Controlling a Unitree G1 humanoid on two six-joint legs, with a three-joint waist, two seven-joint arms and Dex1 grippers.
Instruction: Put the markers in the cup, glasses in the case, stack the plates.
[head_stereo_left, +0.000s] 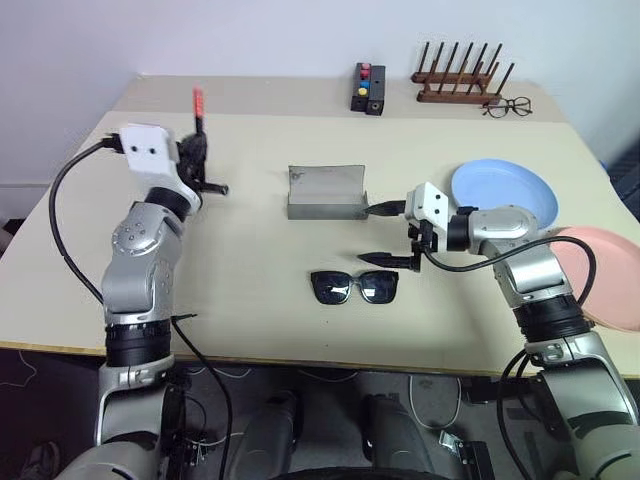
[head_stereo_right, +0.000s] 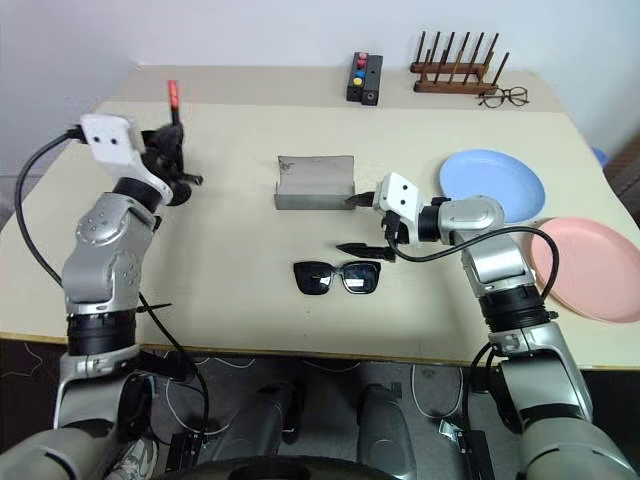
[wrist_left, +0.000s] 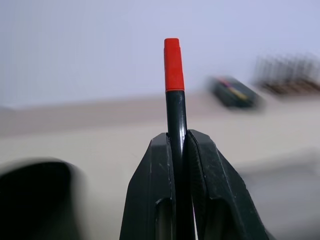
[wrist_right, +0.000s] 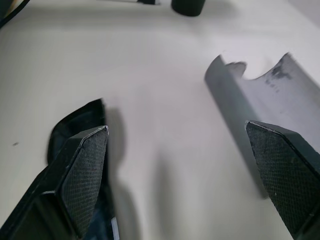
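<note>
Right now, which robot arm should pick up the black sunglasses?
The right. Its open gripper hovers just above the black thick-framed sunglasses, beside the open grey case. The left gripper is far off, shut on the red-capped black marker.

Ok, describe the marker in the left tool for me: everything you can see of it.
The thin black-bodied marker with a red cap looks like smooth plastic. It stands roughly upright, cap on and uppermost, clamped between the two black fingers of the left tool, which is shut on its barrel. It is held above the beige table's far left part, touching nothing else. Its lower end is hidden.
</note>
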